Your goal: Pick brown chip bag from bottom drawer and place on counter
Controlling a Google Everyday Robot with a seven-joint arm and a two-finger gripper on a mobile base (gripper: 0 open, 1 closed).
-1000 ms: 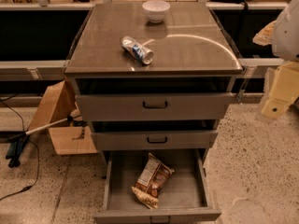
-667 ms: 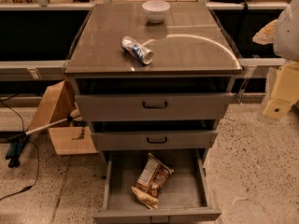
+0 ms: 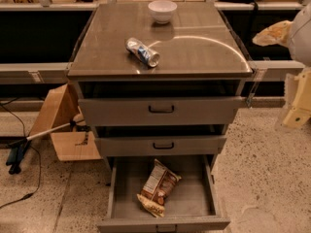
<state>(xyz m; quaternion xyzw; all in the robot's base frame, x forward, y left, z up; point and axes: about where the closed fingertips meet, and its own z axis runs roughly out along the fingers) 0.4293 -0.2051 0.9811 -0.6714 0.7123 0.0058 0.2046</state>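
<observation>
The brown chip bag (image 3: 158, 187) lies flat inside the open bottom drawer (image 3: 194, 198), slightly left of its middle, with its white label panel facing up. The counter (image 3: 194, 47) is the glossy grey-brown top of the cabinet. My gripper (image 3: 296, 103) is a pale cream part at the right edge of the view, higher than the counter top. It is well to the right of the cabinet, far above the bag, and holds nothing that I can see.
A crushed silver-blue can (image 3: 143, 52) lies on the counter left of centre, and a white bowl (image 3: 162, 10) stands at its back. The two upper drawers (image 3: 161, 109) are slightly pulled out. An open cardboard box (image 3: 63, 123) and cables sit on the floor to the left.
</observation>
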